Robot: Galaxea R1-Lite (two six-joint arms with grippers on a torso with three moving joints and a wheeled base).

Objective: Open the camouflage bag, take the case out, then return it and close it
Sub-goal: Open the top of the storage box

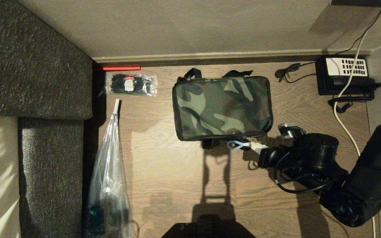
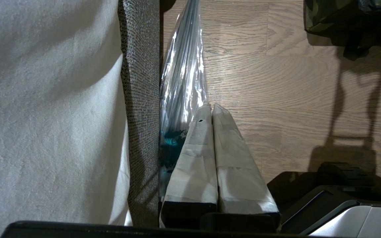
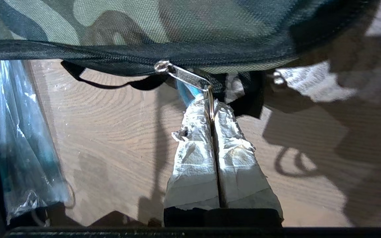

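The camouflage bag (image 1: 222, 107) lies flat and zipped shut on the wood surface, its black straps at the far edge; it also fills the far side of the right wrist view (image 3: 164, 26). The case is hidden. My right gripper (image 1: 252, 145) sits at the bag's near edge, shut on the metal ring (image 3: 211, 105) of the silver zipper pull (image 3: 184, 75). A light blue loop (image 1: 235, 144) hangs from that ring. My left gripper (image 2: 211, 107) is parked, shut and empty, beside a clear plastic bag (image 2: 184, 76).
A packet of black cable ties (image 1: 131, 84) lies left of the bag. A black telephone (image 1: 344, 76) with cords stands at the far right. A long clear plastic bag (image 1: 109, 172) lies along the grey upholstered edge (image 1: 35, 66). A wall runs behind.
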